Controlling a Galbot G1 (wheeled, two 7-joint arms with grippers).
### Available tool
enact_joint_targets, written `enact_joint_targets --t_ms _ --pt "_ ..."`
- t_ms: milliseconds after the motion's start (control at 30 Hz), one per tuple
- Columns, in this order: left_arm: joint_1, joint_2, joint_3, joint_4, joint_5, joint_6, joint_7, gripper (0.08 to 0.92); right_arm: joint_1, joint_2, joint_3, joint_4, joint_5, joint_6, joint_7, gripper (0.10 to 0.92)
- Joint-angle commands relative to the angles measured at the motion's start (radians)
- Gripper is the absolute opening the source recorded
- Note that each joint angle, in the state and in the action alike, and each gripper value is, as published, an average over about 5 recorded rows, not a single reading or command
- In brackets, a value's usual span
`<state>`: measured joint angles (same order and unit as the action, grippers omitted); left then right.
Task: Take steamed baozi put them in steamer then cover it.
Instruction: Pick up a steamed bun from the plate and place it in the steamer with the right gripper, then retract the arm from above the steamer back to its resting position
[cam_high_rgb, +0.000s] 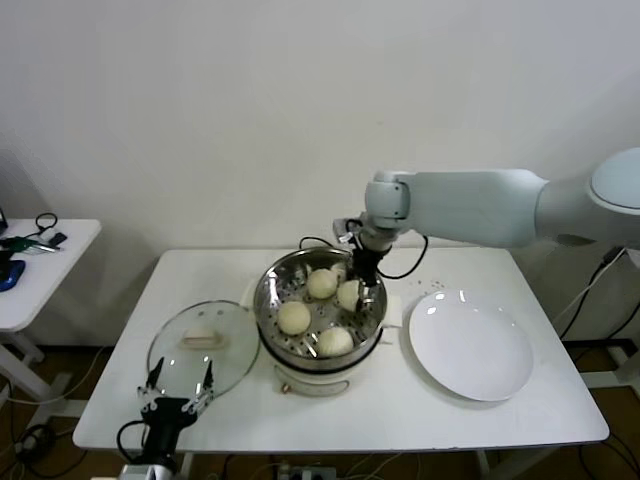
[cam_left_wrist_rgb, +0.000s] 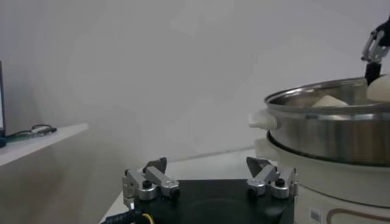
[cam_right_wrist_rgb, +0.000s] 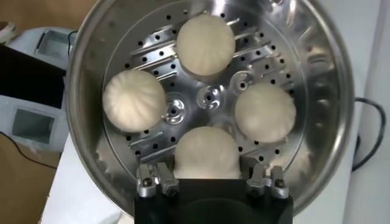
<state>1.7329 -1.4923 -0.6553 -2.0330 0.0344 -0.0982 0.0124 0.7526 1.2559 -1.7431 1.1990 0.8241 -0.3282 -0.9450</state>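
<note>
Baozi (cam_high_rgb: 294, 317): you see all four sitting on the perforated tray inside the steamer (cam_high_rgb: 268, 300), centre of the head frame. Right gripper (cam_high_rgb: 364, 290) reaches down into the pot at its right rim, jaws spread around the right-hand bun (cam_right_wrist_rgb: 207, 153), one finger on each side; you can't tell if they touch it. Cover (cam_high_rgb: 203, 347) lies flat on the table (cam_high_rgb: 500, 420) just left of the steamer, lower left of the frame, handle up. Left gripper (cam_high_rgb: 176, 395) hangs at the table's front edge, just below the cover, jaws spread and empty. White plate (cam_high_rgb: 470, 345) sits right of the steamer
</note>
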Motion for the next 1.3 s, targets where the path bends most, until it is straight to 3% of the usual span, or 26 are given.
enact_joint_targets --t_ms 33,167,400,867,1300 --pt "-0.003 0.001 -0.002 0.002 -0.001 0.002 0.000 0.823 -0.028 0.017 -0.024 -0.006 0.002 -0.008 0.015 0.687" --pt "-0.007 0.001 -0.003 0.003 -0.001 0.003 0.000 0.823 -0.033 0.018 -0.020 -0.011 0.003 -0.008 0.022 0.696" --pt "-0.008 0.001 -0.003 0.003 0.000 0.003 -0.002 0.823 -0.034 0.011 -0.011 0.001 0.004 -0.009 0.013 0.815" --pt "-0.007 0.005 -0.009 0.003 0.002 0.003 -0.003 0.823 0.056 -0.155 0.058 0.042 0.008 0.029 0.001 0.823" --pt "-0.028 0.007 -0.021 0.007 0.032 0.009 -0.005 0.823 -0.042 -0.543 0.247 0.175 0.052 0.294 0.345 0.823"
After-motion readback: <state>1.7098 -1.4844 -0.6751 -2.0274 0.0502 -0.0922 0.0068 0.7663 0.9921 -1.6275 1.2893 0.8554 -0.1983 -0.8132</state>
